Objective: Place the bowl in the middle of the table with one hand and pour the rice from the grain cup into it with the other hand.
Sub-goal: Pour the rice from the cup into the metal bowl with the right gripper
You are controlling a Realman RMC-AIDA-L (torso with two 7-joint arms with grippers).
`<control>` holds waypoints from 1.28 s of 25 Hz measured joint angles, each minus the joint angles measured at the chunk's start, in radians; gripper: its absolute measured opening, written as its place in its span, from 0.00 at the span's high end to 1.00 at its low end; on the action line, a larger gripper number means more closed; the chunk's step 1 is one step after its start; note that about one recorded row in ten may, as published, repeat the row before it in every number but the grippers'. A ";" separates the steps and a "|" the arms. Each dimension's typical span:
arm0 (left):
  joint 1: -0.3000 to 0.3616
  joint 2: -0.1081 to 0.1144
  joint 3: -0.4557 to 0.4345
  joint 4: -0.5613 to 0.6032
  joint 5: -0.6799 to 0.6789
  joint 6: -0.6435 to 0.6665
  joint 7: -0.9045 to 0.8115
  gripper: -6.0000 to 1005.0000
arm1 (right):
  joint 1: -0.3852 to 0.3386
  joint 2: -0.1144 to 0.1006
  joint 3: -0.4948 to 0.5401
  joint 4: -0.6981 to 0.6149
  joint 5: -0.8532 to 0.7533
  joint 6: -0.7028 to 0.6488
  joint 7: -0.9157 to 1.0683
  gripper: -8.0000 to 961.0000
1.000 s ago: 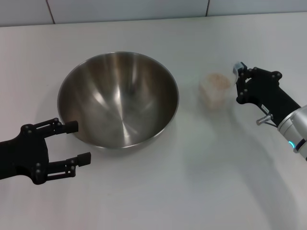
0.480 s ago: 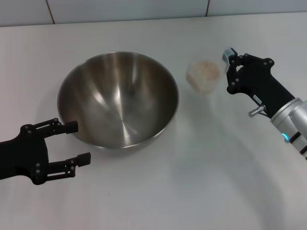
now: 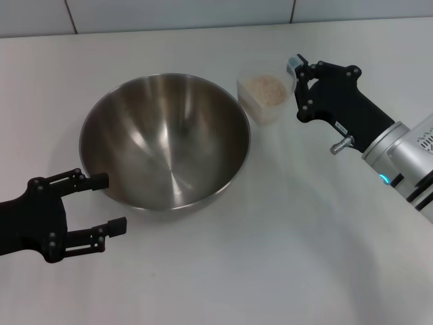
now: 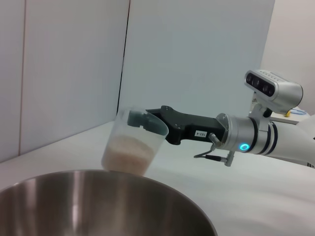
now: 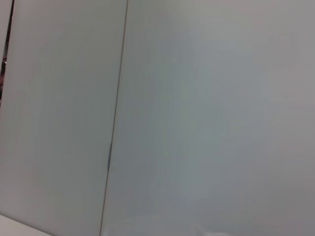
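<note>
The steel bowl (image 3: 166,139) stands on the white table (image 3: 270,257), left of the middle; its rim also shows in the left wrist view (image 4: 98,201). My right gripper (image 3: 295,84) is shut on the clear grain cup (image 3: 265,98) and holds it, slightly tilted, in the air just beside the bowl's far right rim. The cup holds pale rice (image 3: 265,88); it shows in the left wrist view (image 4: 133,147) too, above the bowl's rim. My left gripper (image 3: 101,203) is open and empty at the bowl's near left side, one finger close to the wall.
A tiled wall edge (image 3: 203,13) runs along the back of the table. The right wrist view shows only the pale wall.
My right gripper has carried the grain cup up and to the left, from the table right of the bowl toward the bowl's rim. The left gripper and the bowl have stayed put.
</note>
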 joint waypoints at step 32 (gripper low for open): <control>0.026 -0.001 0.002 -0.003 0.014 -0.005 0.003 0.19 | 0.015 -0.002 0.000 0.038 0.000 -0.019 -0.120 0.98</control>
